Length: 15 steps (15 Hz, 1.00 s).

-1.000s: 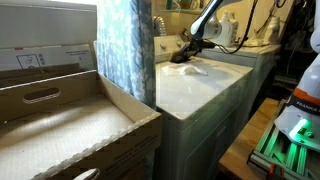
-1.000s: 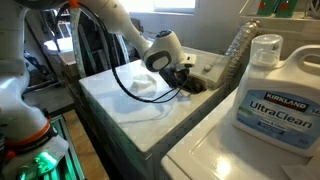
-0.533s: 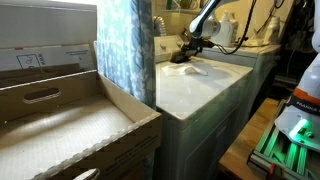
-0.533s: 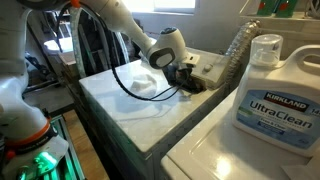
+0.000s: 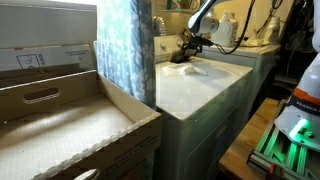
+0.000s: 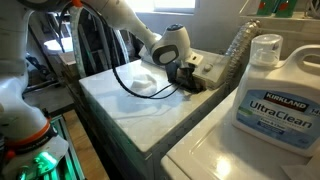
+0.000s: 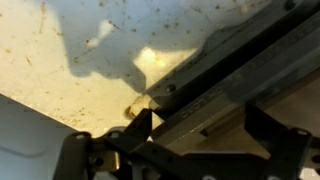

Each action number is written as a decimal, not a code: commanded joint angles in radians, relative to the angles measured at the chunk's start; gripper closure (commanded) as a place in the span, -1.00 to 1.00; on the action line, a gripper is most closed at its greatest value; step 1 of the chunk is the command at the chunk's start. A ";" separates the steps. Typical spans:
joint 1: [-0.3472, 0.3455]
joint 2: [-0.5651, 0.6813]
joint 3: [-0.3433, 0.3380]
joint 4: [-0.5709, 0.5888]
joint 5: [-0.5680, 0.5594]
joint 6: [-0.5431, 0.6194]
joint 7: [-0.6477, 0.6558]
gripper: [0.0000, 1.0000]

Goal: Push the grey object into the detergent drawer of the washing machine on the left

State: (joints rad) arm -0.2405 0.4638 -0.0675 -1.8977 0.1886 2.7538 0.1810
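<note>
Fingers (image 7: 88, 155) spread wide by the grey object (image 6: 191, 84).

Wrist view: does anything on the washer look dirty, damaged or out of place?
Yes: dark specks are scattered over the washing machine surface beside the dark diagonal edge, like grime. Nothing looks broken or spilled.
</note>
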 commanded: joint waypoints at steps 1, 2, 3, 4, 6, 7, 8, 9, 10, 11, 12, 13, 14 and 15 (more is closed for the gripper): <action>0.011 0.022 -0.001 0.054 -0.016 -0.017 -0.091 -1.00; 0.010 0.016 -0.001 0.048 -0.028 -0.021 -0.122 -1.00; 0.003 0.010 0.008 0.043 -0.031 -0.032 -0.163 -1.00; -0.001 0.001 0.013 0.036 -0.037 -0.040 -0.203 -1.00; -0.014 -0.013 0.031 0.021 -0.034 -0.044 -0.294 -1.00; -0.016 -0.021 0.036 0.013 -0.035 -0.045 -0.332 -1.00; -0.021 -0.029 0.046 0.003 -0.028 -0.041 -0.366 -1.00; -0.021 -0.038 0.052 -0.009 -0.029 -0.043 -0.389 -1.00; -0.024 -0.044 0.059 -0.020 -0.027 -0.047 -0.409 -1.00; -0.024 -0.045 0.058 -0.024 -0.032 -0.043 -0.416 -1.00; -0.025 -0.043 0.059 -0.023 -0.033 -0.042 -0.420 -1.00; -0.018 -0.038 0.050 -0.017 -0.028 -0.055 -0.385 -1.00; -0.003 -0.032 0.031 -0.013 -0.032 -0.060 -0.335 -1.00; -0.003 -0.027 0.031 -0.007 -0.024 -0.061 -0.317 -1.00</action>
State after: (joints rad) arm -0.2577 0.4489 -0.0527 -1.9092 0.1671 2.7036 -0.1215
